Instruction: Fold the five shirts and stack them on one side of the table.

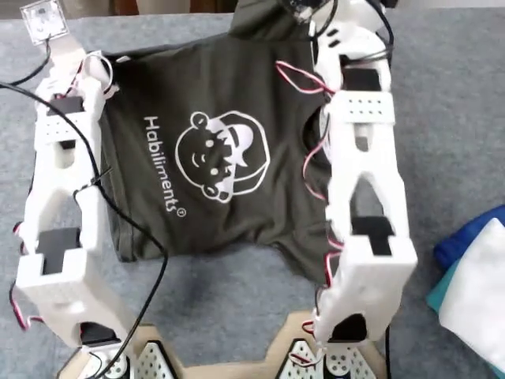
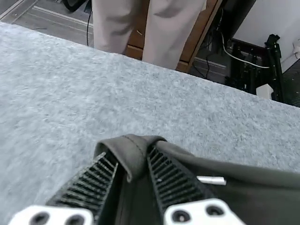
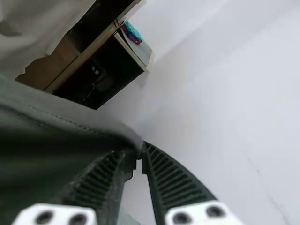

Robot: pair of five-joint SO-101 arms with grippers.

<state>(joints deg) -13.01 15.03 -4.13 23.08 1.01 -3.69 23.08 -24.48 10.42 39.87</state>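
Note:
A dark olive shirt (image 1: 213, 197) with a white cartoon print lies spread on the grey table (image 1: 229, 292) between both arms. My left gripper (image 1: 99, 67) sits at the shirt's far left corner; in the left wrist view it (image 2: 133, 157) is shut on a fold of the olive cloth (image 2: 234, 187), low over the table. My right gripper (image 1: 312, 16) is at the far right, holding that side of the shirt raised. In the right wrist view it (image 3: 137, 161) is shut on the shirt's hem (image 3: 47, 154) and points about level at a wall.
A pile of other shirts (image 1: 473, 268), blue, teal and white, lies at the table's right edge. The arms' wooden base (image 1: 237, 359) stands at the near edge. Loose cables (image 1: 134, 229) cross the shirt's left side. Bare grey table (image 2: 93, 93) stretches beyond the left gripper.

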